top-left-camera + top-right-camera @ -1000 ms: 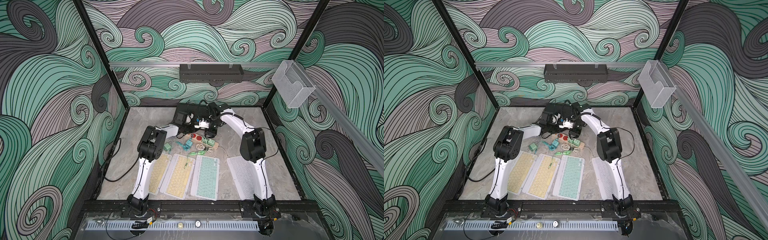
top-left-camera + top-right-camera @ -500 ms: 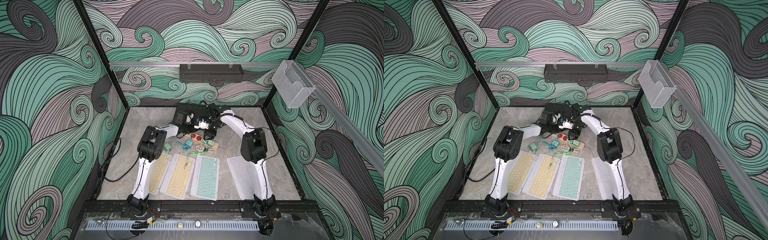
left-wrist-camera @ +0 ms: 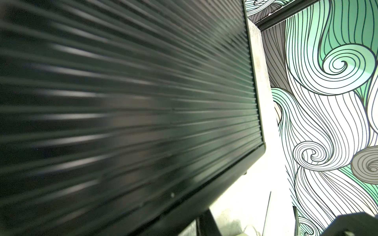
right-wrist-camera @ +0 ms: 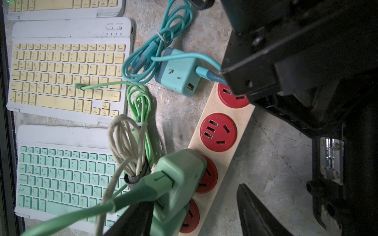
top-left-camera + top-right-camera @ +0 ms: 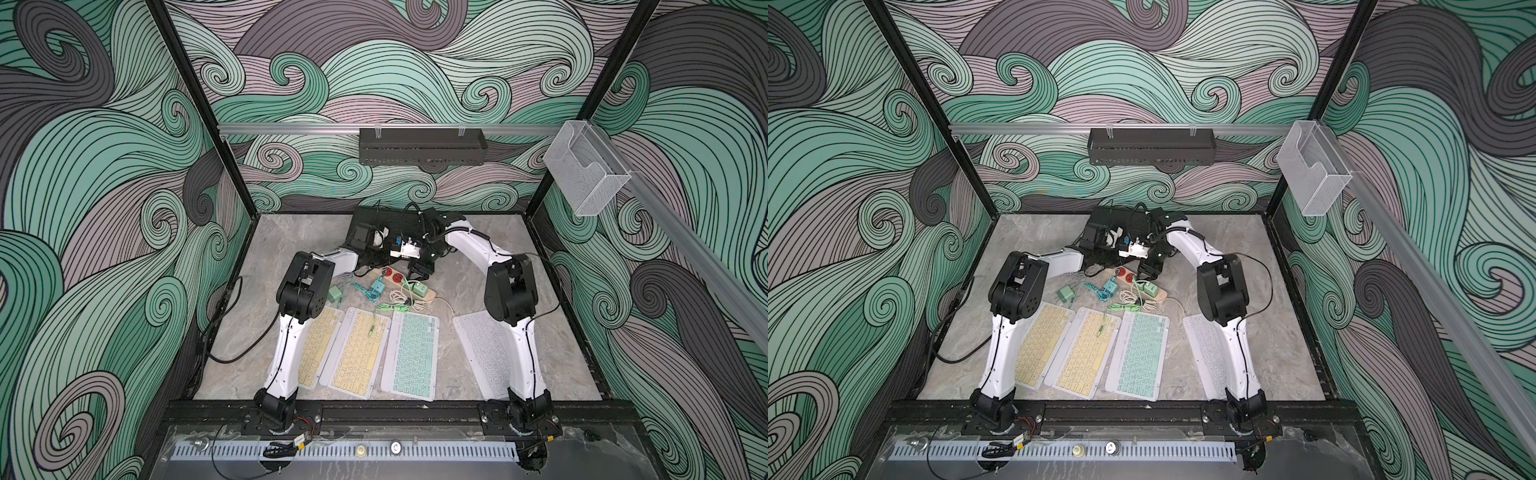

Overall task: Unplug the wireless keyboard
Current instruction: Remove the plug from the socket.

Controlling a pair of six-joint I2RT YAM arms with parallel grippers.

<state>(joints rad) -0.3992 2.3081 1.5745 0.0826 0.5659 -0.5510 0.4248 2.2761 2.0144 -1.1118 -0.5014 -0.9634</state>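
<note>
Four wireless keyboards lie side by side at the front: two yellow, one mint and one white. Behind them lies a beige power strip with red sockets. Two green chargers are plugged into it. My right gripper hovers open over that end, one finger on each side of the chargers. A green cable's end rests on a yellow keyboard. My left gripper is against a black ribbed box; its fingers are hidden.
A teal charger with its coiled cable lies loose beside the strip. Another green charger sits to the left. Coiled white and green cables lie between strip and keyboards. The black box stands at the back wall.
My right gripper's jaws have widened above the power strip. The left arm and the keyboards have not visibly moved.
</note>
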